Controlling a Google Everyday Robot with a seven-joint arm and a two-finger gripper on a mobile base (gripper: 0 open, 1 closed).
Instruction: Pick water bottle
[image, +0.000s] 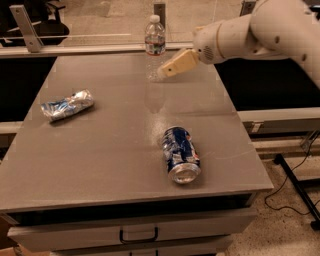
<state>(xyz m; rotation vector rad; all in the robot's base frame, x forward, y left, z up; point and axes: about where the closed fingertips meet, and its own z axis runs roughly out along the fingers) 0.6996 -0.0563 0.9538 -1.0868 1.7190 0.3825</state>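
Note:
The water bottle (154, 46) stands upright near the far edge of the grey table (115, 145). It is clear, with a white cap and a dark label band. My gripper (165, 71) reaches in from the right on a white arm. Its beige tip sits just right of the bottle's lower body, very close to it, above the table.
A blue soda can (180, 154) lies on its side near the table's front right. A crushed silver-blue can (67, 105) lies at the left. A rail (75, 49) runs behind the table. Drawers (137, 234) are below the front edge. A cable (295, 180) lies on the floor at right.

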